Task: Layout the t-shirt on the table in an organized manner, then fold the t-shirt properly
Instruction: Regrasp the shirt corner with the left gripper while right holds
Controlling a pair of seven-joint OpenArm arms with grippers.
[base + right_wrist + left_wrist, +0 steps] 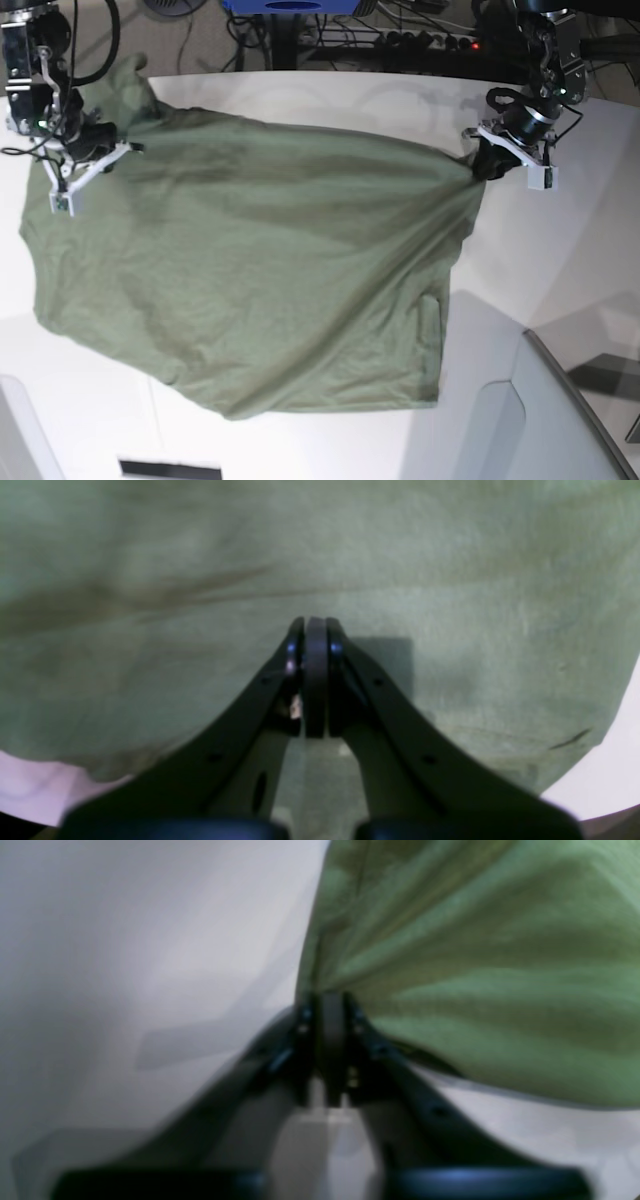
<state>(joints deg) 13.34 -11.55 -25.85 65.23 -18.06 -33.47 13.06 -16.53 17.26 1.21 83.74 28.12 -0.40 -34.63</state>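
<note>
Olive cloth is pinched in the left jaws (330, 1000), which are clamped tight on an edge of the t-shirt (270, 280), with taut folds fanning away from the tips. The right jaws (315, 625) are pressed together too, sitting over the fabric at the shirt's other upper corner; they rest on top of it, with no cloth gathered between them.

Outward from both jaws, the t-shirt stretches as one wide sheet between the two arms, its upper edge pulled fairly straight and its lower part lying spread on the table (560, 240) in loose creases. One bottom corner is turned under near the lower edge.

By my reading, the layout step is under way but unfinished: the shirt is spread, not yet flat or squared, and no sleeve is clearly arranged. All folding remains.
</note>
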